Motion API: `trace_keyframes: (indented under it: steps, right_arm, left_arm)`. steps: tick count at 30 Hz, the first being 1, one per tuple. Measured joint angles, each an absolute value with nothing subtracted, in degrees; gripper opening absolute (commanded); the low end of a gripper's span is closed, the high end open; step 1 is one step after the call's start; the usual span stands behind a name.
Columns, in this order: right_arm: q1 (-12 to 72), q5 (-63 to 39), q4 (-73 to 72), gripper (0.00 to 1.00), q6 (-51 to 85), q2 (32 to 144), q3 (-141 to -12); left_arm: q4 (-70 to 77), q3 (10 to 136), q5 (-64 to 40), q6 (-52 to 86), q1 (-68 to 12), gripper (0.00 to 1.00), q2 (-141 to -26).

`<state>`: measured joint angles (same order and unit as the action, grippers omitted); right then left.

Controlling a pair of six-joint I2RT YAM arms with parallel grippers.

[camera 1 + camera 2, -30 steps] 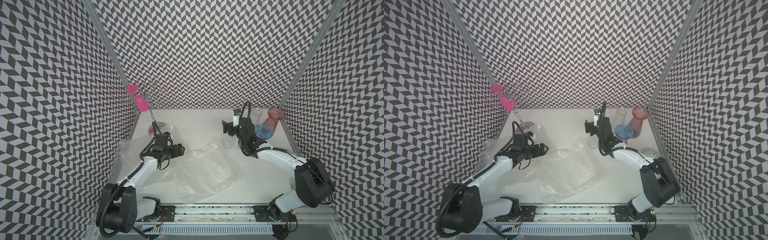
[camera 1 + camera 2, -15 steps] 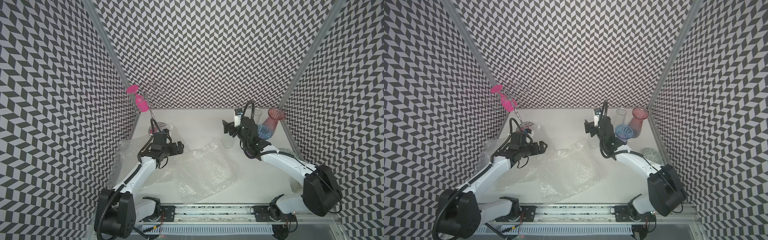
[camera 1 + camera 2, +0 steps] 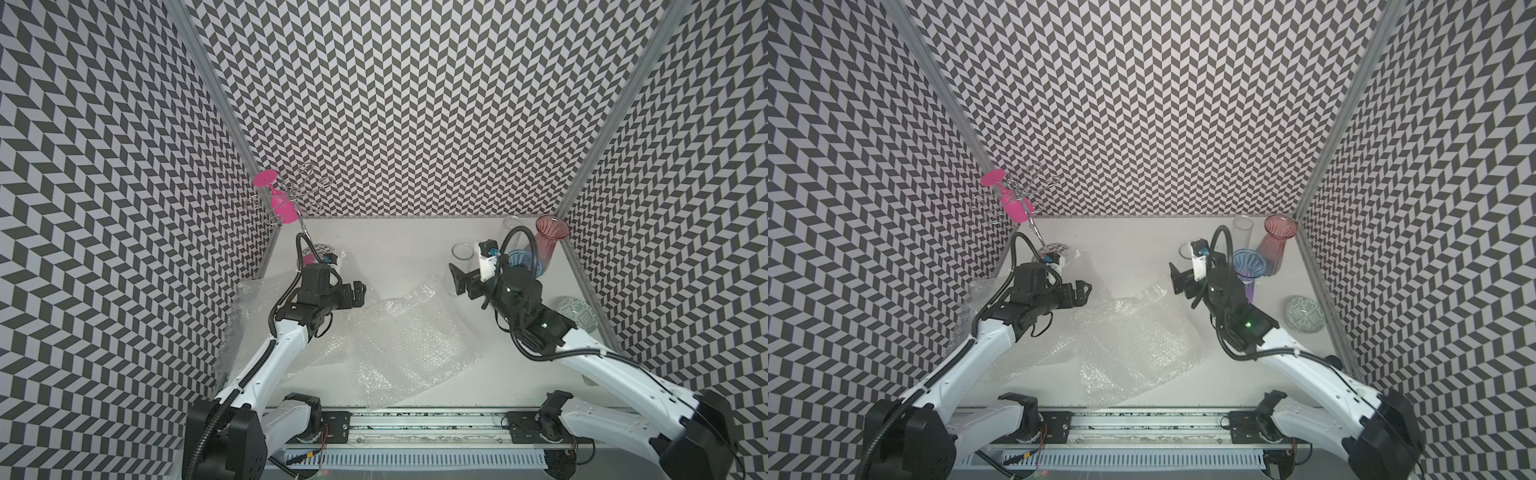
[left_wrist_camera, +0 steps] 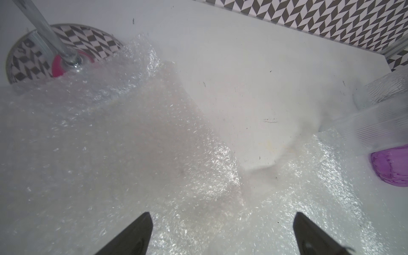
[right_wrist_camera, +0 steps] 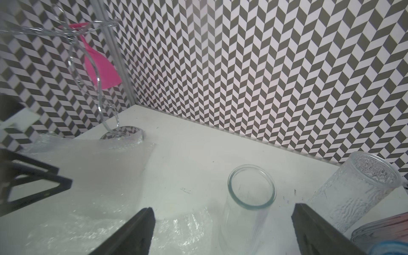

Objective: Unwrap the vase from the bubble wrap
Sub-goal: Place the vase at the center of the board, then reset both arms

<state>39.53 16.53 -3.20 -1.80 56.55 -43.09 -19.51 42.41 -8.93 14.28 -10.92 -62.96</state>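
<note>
Top views both show the right gripper point(image 3: 465, 284) drawn back toward the near side since a second ago, so the rim of the clear ribbed vase point(image 3: 460, 259), then covered by it, is now bare. The vase stands upright and unwrapped on the white table point(image 3: 395, 249), at the far right corner of the bubble wrap point(image 3: 399, 345). The wrap lies in crumpled sheets across the middle and left of the table, where it lay before. Both arms have risen a little, their black elbow joints now nearer the front corners. The left gripper point(image 3: 358, 294) has barely shifted sideways and hangs over the wrap's left part. In the left wrist view its fingers point(image 4: 141, 234) stand wide apart over the sheet with nothing between them. In the right wrist view the right gripper's fingers point(image 5: 136, 229) are also spread wide; the vase point(image 5: 249, 203) stands just ahead between them, and neither finger touches it. A pink wine glass point(image 3: 276, 203) hangs upside down on a wire rack point(image 3: 307, 183) in the far left corner.
</note>
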Motion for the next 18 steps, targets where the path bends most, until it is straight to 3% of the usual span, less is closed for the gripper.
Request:
trace_keyframes:
  steps: [8, 18]
  right_arm:
    - [37.56, 20.82, 1.50, 0.99, 4.05, 40.32, -30.89]
    - [18.46, 15.29, -6.07, 0.99, 8.10, 42.65, -16.38]
  left_arm:
    - [-16.29, 41.98, -8.45, 12.75, -11.29, 1.00, -61.98]
    - [-13.54, 41.89, -3.29, 13.23, -11.40, 1.00, -59.09]
